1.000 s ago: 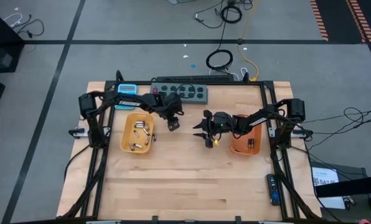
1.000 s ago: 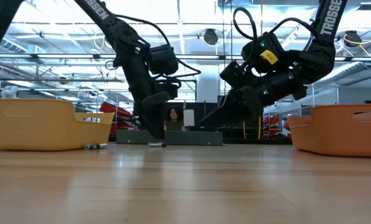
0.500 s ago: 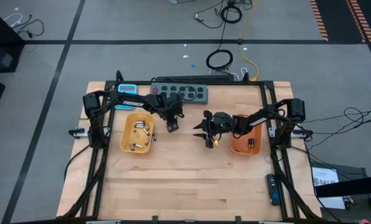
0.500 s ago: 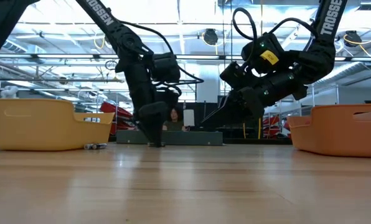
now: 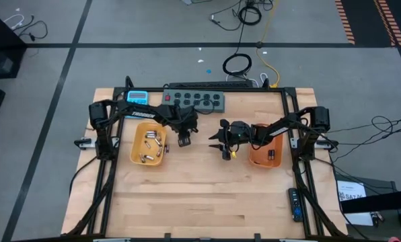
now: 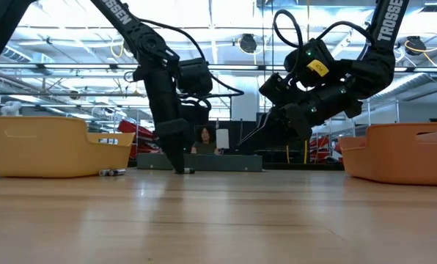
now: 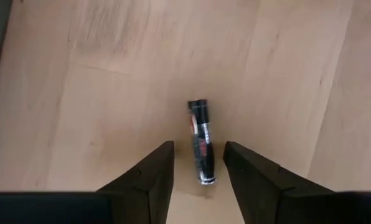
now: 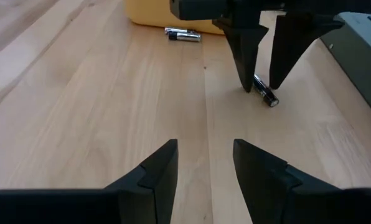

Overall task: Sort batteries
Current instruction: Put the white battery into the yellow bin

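We're at the pick-up step: the left gripper is down at the wood table, just right of the yellow tray, with its two fingers straddling one small dark battery that lies flat on the boards. The jaws are part open and there's a gap each side of the cell, so nothing's held yet (from the right wrist view the tips look to be at or nearly at the surface). Next move, as we judge it: pinch shut square across the battery without nudging it into a roll, lift, then carry it to whichever tray takes dark cells.

The right gripper hangs above the table between the yellow tray and the orange tray, jaws part open, empty, pointed toward the yellow tray.

Containers: the yellow tray holds a scatter of silvery batteries, approx. a handful, exact count too small to tell. The orange tray, well right of the yellow one, shows a dark cell or two inside; the arm covers much of it. Two more loose cells lie on the table just beside the yellow tray's wall, i.e. more sorting is left.
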`<action>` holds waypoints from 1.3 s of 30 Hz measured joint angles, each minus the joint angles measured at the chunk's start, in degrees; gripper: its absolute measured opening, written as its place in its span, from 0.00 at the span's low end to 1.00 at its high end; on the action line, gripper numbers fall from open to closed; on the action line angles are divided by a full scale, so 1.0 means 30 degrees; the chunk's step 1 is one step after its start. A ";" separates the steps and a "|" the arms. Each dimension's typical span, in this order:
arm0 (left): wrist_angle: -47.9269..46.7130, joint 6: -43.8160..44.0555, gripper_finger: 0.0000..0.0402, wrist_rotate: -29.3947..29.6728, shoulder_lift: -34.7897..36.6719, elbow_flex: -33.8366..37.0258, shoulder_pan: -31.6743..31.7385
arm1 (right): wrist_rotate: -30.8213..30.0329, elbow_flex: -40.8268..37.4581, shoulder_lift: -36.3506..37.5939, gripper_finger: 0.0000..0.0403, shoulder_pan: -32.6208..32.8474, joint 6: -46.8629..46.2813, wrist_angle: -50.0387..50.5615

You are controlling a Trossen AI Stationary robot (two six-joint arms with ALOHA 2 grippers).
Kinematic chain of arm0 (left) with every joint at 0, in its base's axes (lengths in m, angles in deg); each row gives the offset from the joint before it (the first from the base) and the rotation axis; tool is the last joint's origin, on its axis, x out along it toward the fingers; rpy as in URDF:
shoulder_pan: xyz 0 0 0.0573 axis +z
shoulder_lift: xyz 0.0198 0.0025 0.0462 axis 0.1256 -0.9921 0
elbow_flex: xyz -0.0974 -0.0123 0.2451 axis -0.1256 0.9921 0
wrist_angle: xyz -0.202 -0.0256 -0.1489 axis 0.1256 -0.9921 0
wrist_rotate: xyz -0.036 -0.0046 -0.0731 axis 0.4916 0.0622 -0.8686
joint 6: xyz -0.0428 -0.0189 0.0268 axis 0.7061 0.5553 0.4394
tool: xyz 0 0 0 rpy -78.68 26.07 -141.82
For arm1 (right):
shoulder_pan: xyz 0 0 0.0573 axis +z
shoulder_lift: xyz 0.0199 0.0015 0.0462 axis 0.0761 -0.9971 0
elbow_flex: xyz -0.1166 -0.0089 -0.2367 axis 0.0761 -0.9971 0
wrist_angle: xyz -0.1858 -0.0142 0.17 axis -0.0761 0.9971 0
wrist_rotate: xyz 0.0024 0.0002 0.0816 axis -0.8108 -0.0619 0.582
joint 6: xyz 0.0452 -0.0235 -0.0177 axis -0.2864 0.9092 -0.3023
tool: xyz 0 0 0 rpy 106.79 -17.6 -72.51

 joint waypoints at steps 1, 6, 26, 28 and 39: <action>0.0045 0.0009 0.39 0.0009 -0.0058 -0.0019 -0.0038 | 0.0000 0.0000 0.0000 0.36 0.0007 -0.0004 0.0000; 0.0138 -0.0022 0.36 0.0066 -0.0476 -0.0089 -0.0116 | 0.0000 0.0000 0.0000 0.36 0.0007 -0.0011 -0.0007; -0.3067 0.2800 0.06 -0.1560 0.1611 -0.1151 -0.0913 | 0.0044 0.0000 0.0000 0.36 0.0007 -0.0026 0.0015; -0.4107 0.3867 0.06 -0.1899 0.2134 -0.1125 -0.1080 | 0.0044 0.0000 -0.0007 0.36 0.0007 -0.0048 0.0015; -1.1839 0.9605 0.06 -0.3156 0.4636 -0.1107 -0.4727 | -0.0004 0.0000 -0.0015 0.36 0.0007 -0.0121 0.0233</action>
